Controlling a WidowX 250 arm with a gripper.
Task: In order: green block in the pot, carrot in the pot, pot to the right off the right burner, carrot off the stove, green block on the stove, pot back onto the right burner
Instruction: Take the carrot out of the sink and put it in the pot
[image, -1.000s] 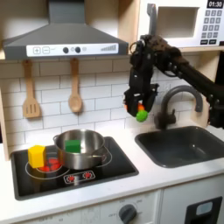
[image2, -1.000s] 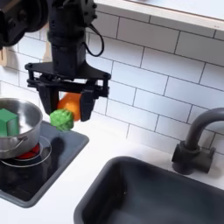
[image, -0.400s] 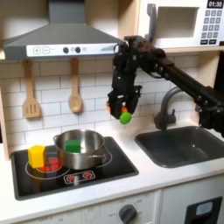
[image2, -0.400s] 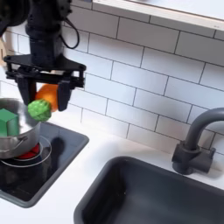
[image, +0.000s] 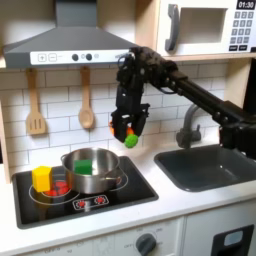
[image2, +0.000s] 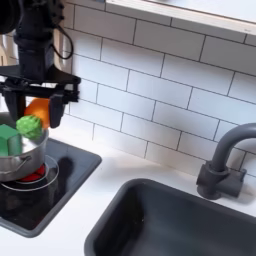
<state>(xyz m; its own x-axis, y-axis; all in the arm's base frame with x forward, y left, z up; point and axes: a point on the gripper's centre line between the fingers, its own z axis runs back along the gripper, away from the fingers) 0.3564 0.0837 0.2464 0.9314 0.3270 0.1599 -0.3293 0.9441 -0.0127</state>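
You are on the second step: your tool (image: 125, 134) is closed on the carrot (image2: 37, 111), held in the air just beside the pot (image: 92, 170) toward the first exterior view's right. The green block (image2: 8, 139) already sits inside the pot, which rests on the right burner of the stove (image: 135, 189). Next, carry the carrot over the pot's mouth, apparently not quite reached, then release.

It was a toy play kitchen. A grey range hood (image: 72, 45) hung over a black stove (image: 85, 192), wooden utensils (image: 60, 103) hung on white tiled wall (image2: 160, 85), and a microwave (image: 207, 27) sat above a dark sink (image: 212, 166) with an arched faucet (image2: 224, 160).
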